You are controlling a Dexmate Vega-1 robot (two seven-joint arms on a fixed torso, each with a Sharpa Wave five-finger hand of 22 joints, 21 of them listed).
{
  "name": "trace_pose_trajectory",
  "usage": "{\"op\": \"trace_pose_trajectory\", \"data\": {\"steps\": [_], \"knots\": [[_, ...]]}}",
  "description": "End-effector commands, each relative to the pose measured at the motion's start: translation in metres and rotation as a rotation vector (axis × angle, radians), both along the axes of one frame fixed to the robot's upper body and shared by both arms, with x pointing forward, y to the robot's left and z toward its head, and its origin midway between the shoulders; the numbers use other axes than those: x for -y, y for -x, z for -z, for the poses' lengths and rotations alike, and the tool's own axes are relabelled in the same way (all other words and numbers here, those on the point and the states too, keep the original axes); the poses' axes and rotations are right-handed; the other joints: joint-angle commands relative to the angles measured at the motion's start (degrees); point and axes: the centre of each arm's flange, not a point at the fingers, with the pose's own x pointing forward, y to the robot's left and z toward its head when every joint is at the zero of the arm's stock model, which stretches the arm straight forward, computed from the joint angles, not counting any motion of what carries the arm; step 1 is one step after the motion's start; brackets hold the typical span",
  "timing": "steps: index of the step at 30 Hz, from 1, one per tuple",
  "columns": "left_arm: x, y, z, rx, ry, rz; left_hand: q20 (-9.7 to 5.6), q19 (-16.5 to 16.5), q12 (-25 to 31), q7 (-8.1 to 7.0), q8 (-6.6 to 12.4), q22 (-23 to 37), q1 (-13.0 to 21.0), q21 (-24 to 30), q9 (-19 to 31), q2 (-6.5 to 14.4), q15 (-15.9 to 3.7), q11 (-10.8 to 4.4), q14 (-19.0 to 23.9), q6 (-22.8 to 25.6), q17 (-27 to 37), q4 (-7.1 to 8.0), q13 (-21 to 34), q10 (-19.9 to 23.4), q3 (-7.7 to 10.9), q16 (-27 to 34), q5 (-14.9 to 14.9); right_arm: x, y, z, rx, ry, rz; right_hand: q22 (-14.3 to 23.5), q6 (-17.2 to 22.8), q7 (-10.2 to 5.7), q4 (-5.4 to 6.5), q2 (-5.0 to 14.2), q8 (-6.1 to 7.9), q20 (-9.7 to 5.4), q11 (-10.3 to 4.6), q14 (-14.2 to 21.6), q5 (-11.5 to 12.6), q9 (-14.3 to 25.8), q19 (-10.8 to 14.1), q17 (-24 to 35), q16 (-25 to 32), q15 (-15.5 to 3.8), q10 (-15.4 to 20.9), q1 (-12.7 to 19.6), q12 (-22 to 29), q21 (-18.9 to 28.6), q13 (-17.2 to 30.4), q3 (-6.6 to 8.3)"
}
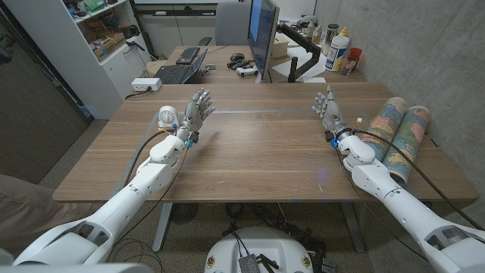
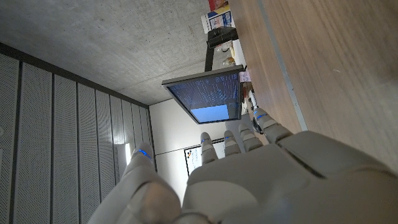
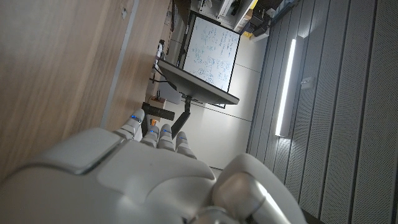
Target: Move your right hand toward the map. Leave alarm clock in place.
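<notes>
Right hand (image 1: 330,114) raised over right part of worktop (image 1: 258,152), fingers apart, holding nothing. Map (image 1: 398,136) rolled, lying on worktop at right edge, just right of right hand and forearm; long axis near-to-far, tilted slightly. Clear strip of wood between hand and roll. Coming move, by judgement: short sideways shift to the right, no reach across. Left hand (image 1: 194,112) likewise spread, empty, well apart from map. Clock (image 1: 167,117) just left of left hand; not to be disturbed.
</notes>
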Motion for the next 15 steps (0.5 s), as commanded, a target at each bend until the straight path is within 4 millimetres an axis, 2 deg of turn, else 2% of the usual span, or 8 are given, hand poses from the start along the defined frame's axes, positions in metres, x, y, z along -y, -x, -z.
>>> {"op": "trace_pose_trajectory", "data": {"steps": [1, 15], "knots": [[-0.0013, -0.0026, 0.0006, 0.000, 0.014, 0.006, -0.02, 0.4, 0.3, -0.49, 0.40, 0.1, -0.1, 0.4, 0.1, -0.5, 0.03, -0.14, -0.1, -0.1, 0.3, -0.01, 0.2, -0.3, 0.24, 0.3, 0.3, -0.0040, 0.0030, -0.0064, 0.003, 0.016, 0.011, 0.3, -0.4, -0.08, 0.36, 2.71, 0.26, -0.22, 0.32, -0.5, 0.3, 0.2, -0.1, 0.2, 0.3, -0.14, 0.1, -0.2, 0.3, -0.2, 0.2, 0.32], [-0.0015, -0.0111, -0.0033, 0.000, 0.008, 0.027, -0.07, 0.5, 0.4, -0.41, 0.50, 0.1, 0.0, 0.4, 0.1, -0.5, 0.01, -0.20, -0.1, 0.2, 0.3, -0.03, 0.2, 0.0, 0.13, 0.3, 0.4, -0.0094, 0.0075, -0.0099, 0.004, 0.023, 0.037, 0.3, -1.2, 0.14, 0.29, 2.76, -0.03, -0.25, 0.49, -0.7, 0.4, 0.2, 0.0, 0.2, 0.2, -0.12, -0.1, -0.2, 0.2, -0.7, 0.2, 0.45]]}}
